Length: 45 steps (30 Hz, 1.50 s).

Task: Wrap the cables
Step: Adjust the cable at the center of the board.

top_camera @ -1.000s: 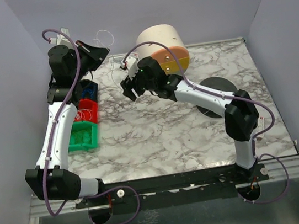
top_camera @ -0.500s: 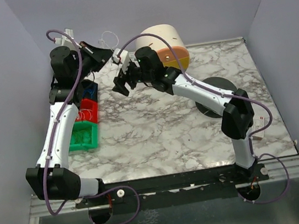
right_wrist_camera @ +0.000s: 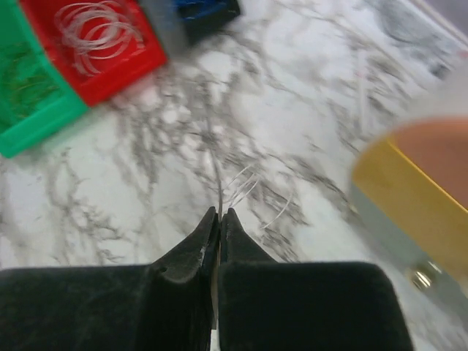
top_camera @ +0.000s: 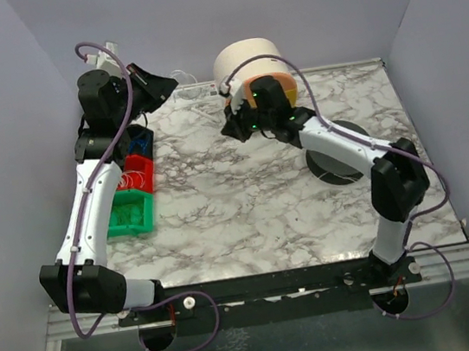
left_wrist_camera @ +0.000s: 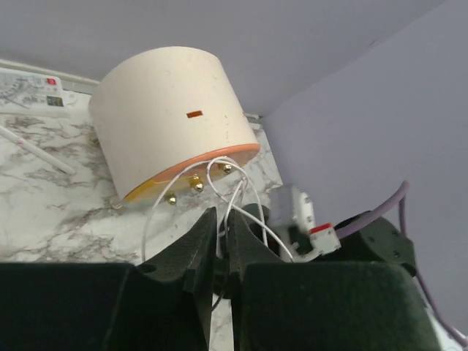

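The left arm (top_camera: 90,204) is raised at the far left corner, above the counter (top_camera: 249,217). Its jaws stand narrow, only a slit apart, and a cable (left_wrist_camera: 219,179) runs into that slit and appears pinched there. From the slit this thin white strand rises in loose loops in front of the drum (left_wrist_camera: 168,110).

The drum is cream with an orange and yellow base, and it lies tilted at the far edge of the counter.

The right arm (top_camera: 334,140) reaches across to the drum's near side. Its jaws are fully closed, high over the marble. They hold a hair-thin strand of the cable (right_wrist_camera: 217,172), which leads straight out from the tips. A few pale strands (right_wrist_camera: 248,190) hang slack in the air just past those tips.

Three bins sit in a row along the left edge. The blue bin (top_camera: 138,141) is farthest, then the red bin (right_wrist_camera: 124,77), then the green bin (right_wrist_camera: 44,124) nearest. Coiled pale wire (right_wrist_camera: 95,29) lies inside the red bin.

A dark disc (top_camera: 332,170) lies flat on the counter, partly under the right arm.
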Motion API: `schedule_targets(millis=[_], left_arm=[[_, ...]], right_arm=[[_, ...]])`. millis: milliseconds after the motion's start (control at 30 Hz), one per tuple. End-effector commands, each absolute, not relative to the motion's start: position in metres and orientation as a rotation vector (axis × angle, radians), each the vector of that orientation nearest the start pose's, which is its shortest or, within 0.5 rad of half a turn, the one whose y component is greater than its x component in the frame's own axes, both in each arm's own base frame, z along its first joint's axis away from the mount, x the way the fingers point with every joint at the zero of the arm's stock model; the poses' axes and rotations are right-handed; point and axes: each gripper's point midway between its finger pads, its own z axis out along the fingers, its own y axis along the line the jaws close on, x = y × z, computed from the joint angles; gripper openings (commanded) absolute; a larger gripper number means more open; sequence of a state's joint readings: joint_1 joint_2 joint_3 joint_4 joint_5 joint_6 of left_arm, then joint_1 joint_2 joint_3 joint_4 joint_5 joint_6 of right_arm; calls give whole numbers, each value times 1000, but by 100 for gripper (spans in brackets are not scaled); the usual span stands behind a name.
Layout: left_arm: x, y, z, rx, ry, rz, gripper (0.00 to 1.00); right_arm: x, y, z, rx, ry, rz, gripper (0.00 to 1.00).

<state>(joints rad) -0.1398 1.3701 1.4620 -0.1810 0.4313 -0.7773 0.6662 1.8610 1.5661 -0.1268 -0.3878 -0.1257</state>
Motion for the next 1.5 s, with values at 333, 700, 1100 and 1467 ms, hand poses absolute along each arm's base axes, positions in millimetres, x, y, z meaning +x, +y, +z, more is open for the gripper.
schedule_targets(millis=[333, 700, 1100, 1467], left_arm=[[408, -124, 386, -134, 1772, -699, 23], [372, -206, 375, 416, 1736, -893, 93], [320, -261, 327, 761, 1735, -982, 95], [337, -281, 327, 756, 1754, -939, 85]], right_arm=[[406, 234, 339, -616, 1560, 365, 1], [367, 248, 377, -742, 1484, 506, 1], [353, 252, 385, -751, 1482, 582, 1], [347, 256, 385, -764, 1481, 618, 1]])
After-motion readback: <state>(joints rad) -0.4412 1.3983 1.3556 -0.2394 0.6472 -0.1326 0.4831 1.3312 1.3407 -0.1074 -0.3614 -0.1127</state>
